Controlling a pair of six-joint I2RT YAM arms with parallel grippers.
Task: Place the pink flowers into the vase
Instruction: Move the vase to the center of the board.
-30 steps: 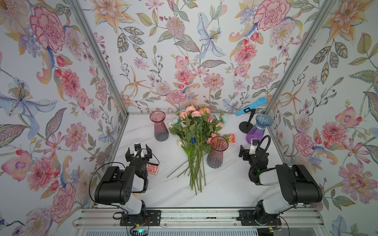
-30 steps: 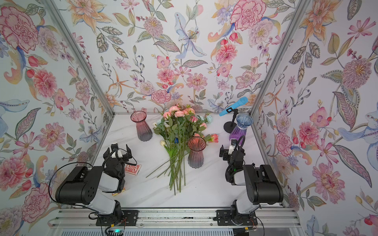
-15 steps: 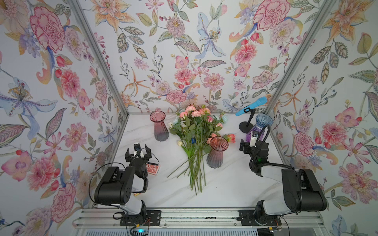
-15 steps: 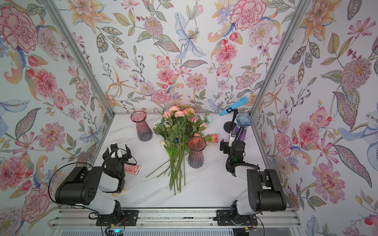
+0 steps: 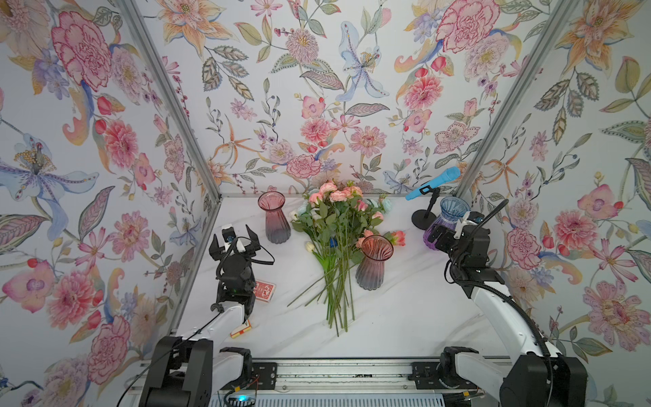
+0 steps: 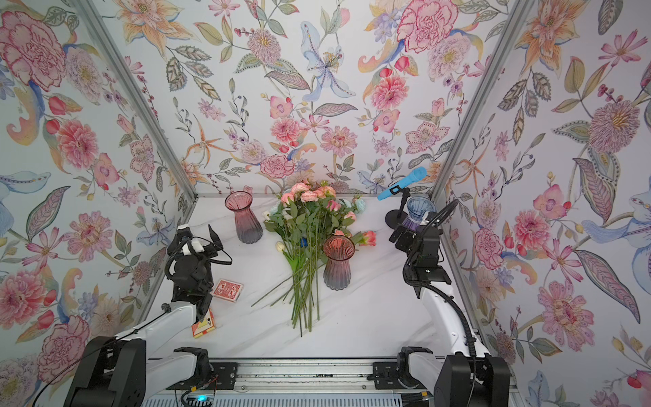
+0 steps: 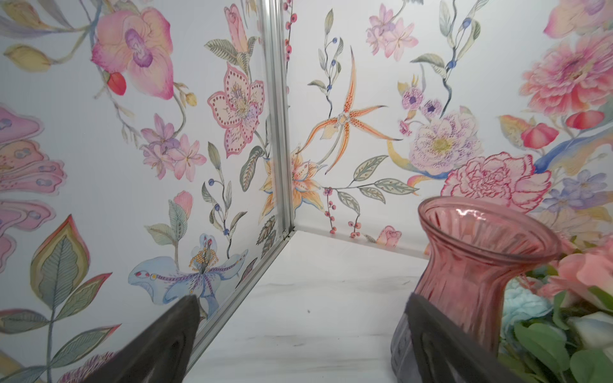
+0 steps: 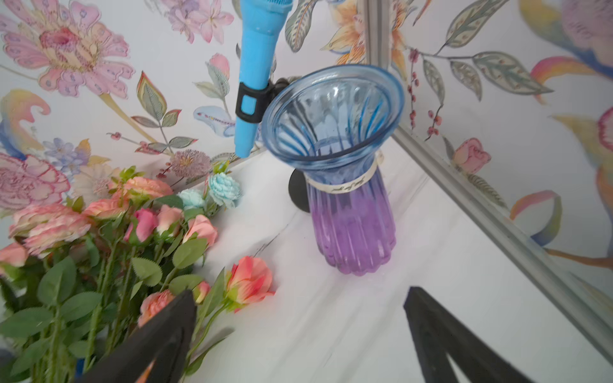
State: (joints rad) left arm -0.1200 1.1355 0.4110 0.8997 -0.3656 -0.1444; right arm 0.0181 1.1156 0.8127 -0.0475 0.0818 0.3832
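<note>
A: Nearest stuff first?
B: By the left arm's base, small card box (image 6: 203, 326), flat on the table (image 5: 405, 317); spade mark on its face, no words legible; just beyond, red-backed card deck (image 5: 265, 291), pattern only, no brand; prob. plain clutter, nothing to do w/ the task.
A: And the left gripper (image 5: 234, 241)?
B: Spread wide, nothing between the fingers; raised off the table, aimed toward the far-left pink vase (image 7: 477, 265); still rising quickly.
A: Where's the pink flowers (image 5: 334, 194)?
B: Mid-table, lying flat in a mixed bunch w/ pale blue blooms (image 8: 225, 187); stem ends toward the near edge, heads toward the back wall; handy that way, bare stems reachable w/o crushing heads; none in any vase yet.
A: Which vase, then?
B: Three upright; middle vase (image 5: 374, 262) just beside the bunch, one salmon rose (image 8: 248, 282) lying past it; likeliest target as closest, but can't tell for sure.
A: And the right gripper (image 8: 298, 293)?
B: Also fully apart, empty; hovering near the blue-purple vase (image 8: 345, 185), flowers off to one side.
A: Any writing there?
B: Paper band round that vase's neck, script too small to read; behind it, blue mic (image 5: 432, 183) clipped on a black stand, no label seen.
</note>
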